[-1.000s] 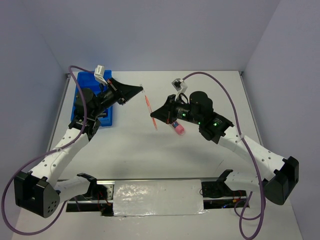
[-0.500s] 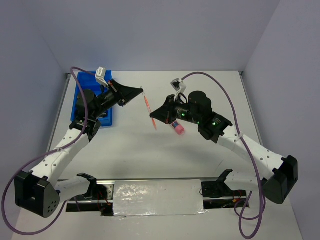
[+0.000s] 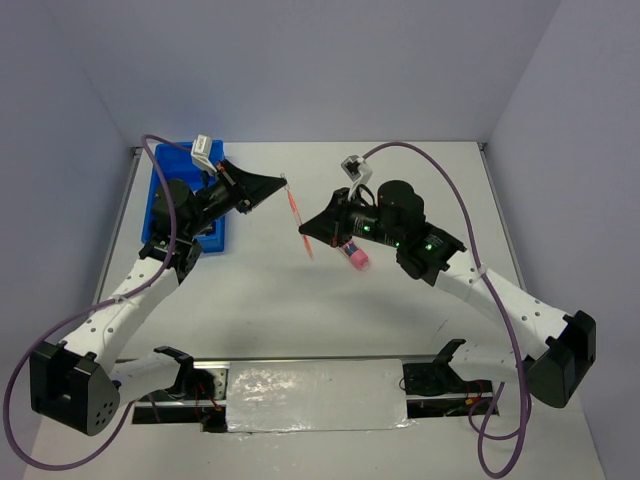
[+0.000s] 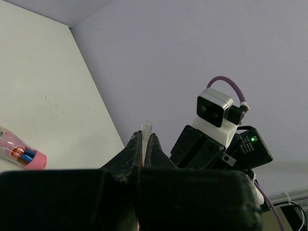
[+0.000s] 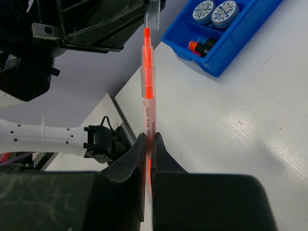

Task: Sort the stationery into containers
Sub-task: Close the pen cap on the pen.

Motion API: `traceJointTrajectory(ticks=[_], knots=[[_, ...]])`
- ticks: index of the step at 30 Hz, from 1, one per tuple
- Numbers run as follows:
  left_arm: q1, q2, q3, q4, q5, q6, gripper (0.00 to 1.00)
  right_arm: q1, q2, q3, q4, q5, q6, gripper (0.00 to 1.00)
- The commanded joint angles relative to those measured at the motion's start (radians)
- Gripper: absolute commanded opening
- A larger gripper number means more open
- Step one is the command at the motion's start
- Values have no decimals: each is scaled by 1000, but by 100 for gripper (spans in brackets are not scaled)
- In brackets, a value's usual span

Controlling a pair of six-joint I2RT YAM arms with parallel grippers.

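The orange stick [image 5: 147, 91] is pinched tight in two places: left pincer [image 3: 286, 188] up top, right pincer [image 5: 148, 140] lower down. Only the right wrist cam catches discs [image 5: 212, 10] beyond them.

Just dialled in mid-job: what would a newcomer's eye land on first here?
The orange pen held in mid-air above the table's middle, the left gripper shut on its far end and the right gripper partway along it. Next, the blue tray at the far left, two discs inside, and a pink-capped tube lying under the right arm.
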Motion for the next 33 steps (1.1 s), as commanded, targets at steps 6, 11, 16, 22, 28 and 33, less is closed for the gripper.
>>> traceJointTrajectory(ticks=[6,11,16,22,28,33], knots=[[3,-28,4,78,6,16,0,11,23,71,24,12,-22,0],[3,-27,5,87,12,8,0,9,35,91,8,21,-36,0],[3,-33,10,72,9,23,0,8,34,100,9,27,-39,0],[3,-36,5,47,17,63,0,6,27,127,3,35,-46,0],[2,-36,-8,47,34,75,0,3,40,154,-17,38,-54,0],[-16,-19,10,69,80,94,0,-9,58,160,-6,36,-51,0]])
